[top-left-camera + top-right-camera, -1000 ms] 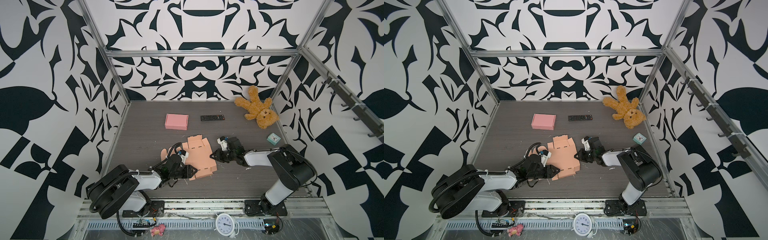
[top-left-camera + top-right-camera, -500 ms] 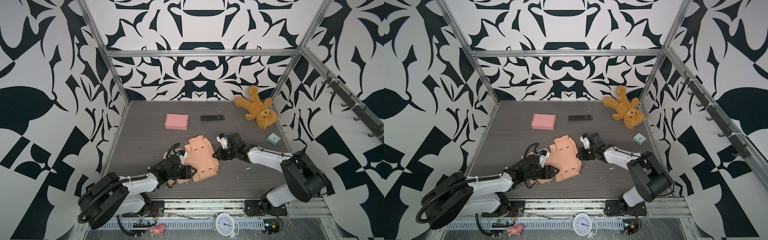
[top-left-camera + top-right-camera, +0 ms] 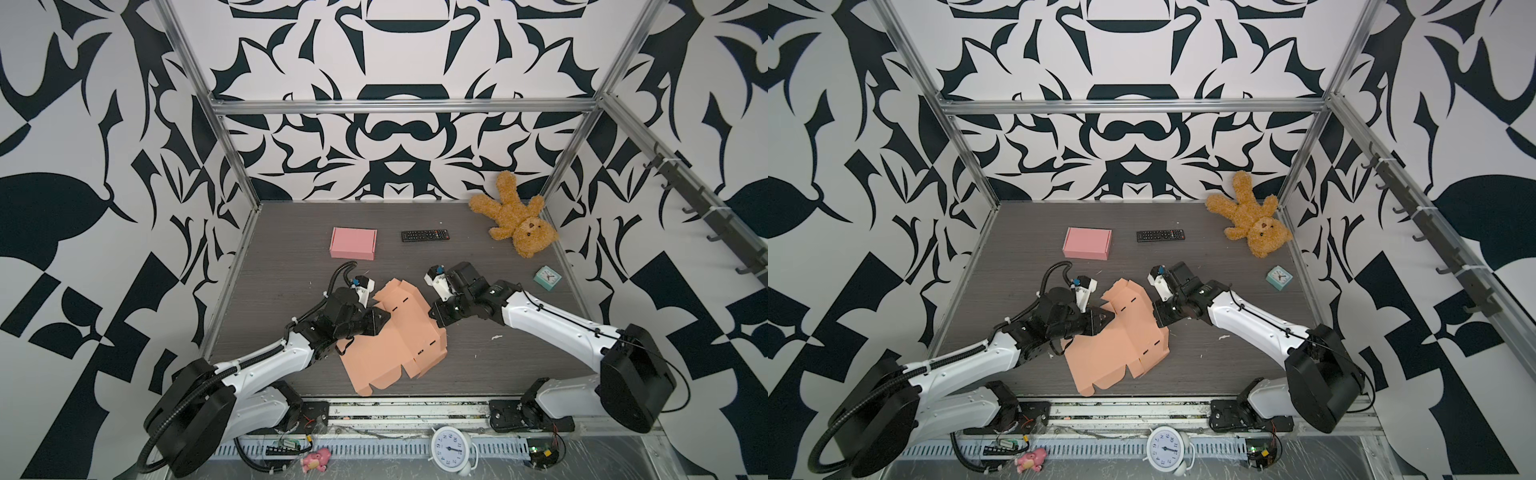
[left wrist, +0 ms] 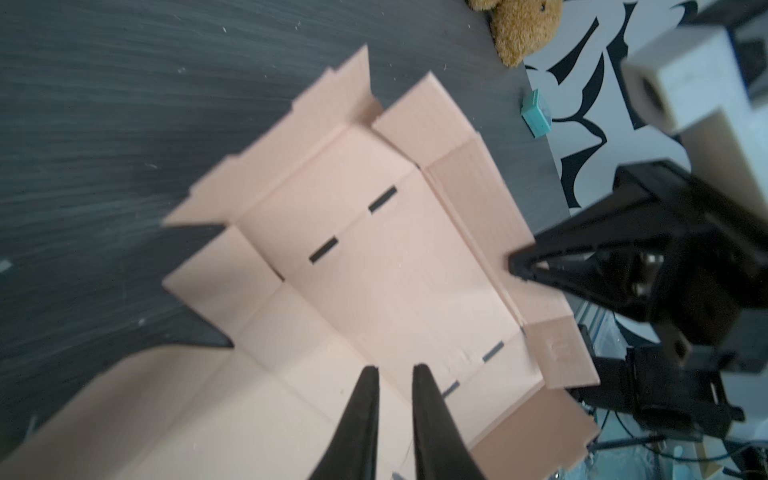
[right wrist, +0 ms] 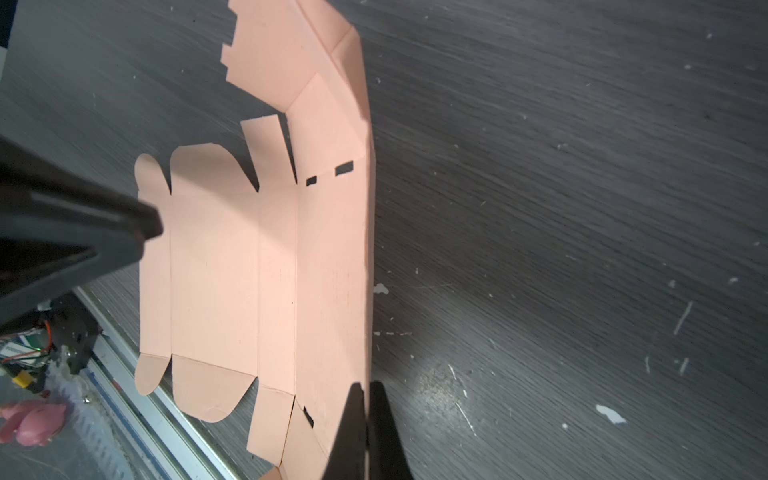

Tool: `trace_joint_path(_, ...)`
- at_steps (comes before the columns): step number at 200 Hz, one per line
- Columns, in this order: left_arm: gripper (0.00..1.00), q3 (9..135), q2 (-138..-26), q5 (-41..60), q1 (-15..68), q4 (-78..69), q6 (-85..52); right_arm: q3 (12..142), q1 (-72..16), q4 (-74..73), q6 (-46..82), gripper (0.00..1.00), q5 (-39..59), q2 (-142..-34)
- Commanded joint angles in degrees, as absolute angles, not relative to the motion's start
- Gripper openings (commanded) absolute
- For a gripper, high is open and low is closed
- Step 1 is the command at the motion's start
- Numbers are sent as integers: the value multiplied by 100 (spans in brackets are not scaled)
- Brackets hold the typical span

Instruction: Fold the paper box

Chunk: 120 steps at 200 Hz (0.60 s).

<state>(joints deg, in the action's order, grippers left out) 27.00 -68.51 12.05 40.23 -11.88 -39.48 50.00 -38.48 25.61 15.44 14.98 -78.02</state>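
The paper box [image 3: 399,336] [image 3: 1121,336] is a salmon die-cut sheet with slots and flaps, partly creased, lying mid-front on the dark table. My right gripper [image 3: 433,318] [image 5: 368,388] is shut on the sheet's right side panel, which stands up on edge [image 5: 332,249]. My left gripper [image 3: 385,319] [image 4: 395,368] is at the sheet's left edge, over its inner face [image 4: 374,257]. Its fingers stand a narrow gap apart with nothing between them. The left wrist view shows the right gripper [image 4: 513,266] pinching the far panel.
At the back are a pink closed box [image 3: 353,243], a black remote [image 3: 424,235] and a brown teddy bear [image 3: 515,224]. A small teal clock [image 3: 547,277] sits at the right wall. The sheet's near corner [image 3: 361,390] reaches close to the table's front rail.
The sheet has turned and now stretches further toward the front edge, with its right panel raised. The right gripper has closed on it. The left jaws have narrowed.
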Motion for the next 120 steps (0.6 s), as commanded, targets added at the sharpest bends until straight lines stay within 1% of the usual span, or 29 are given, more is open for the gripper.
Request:
trace_joint_path(1, 12, 2941, -7408, 1313, 3841, -1462, -3889, 5249, -3911, 2839, 1397, 0, 1144, -7690)
trace_joint_path(23, 8, 3174, -7918, 1370, 3620, -1699, -3918, 5313, -3976, 2851, 1401, 0, 1106, -7672)
trace_joint_path(40, 6, 3345, -8204, 1561, 3410, -1831, -3964, 5344, -4046, 2858, 1383, 0, 1061, -7647)
trace_joint_path(120, 6, 4262, -8993, 1936, 3216, -1945, -3819, 5440, -4210, 2866, 1332, 0, 1029, -7683)
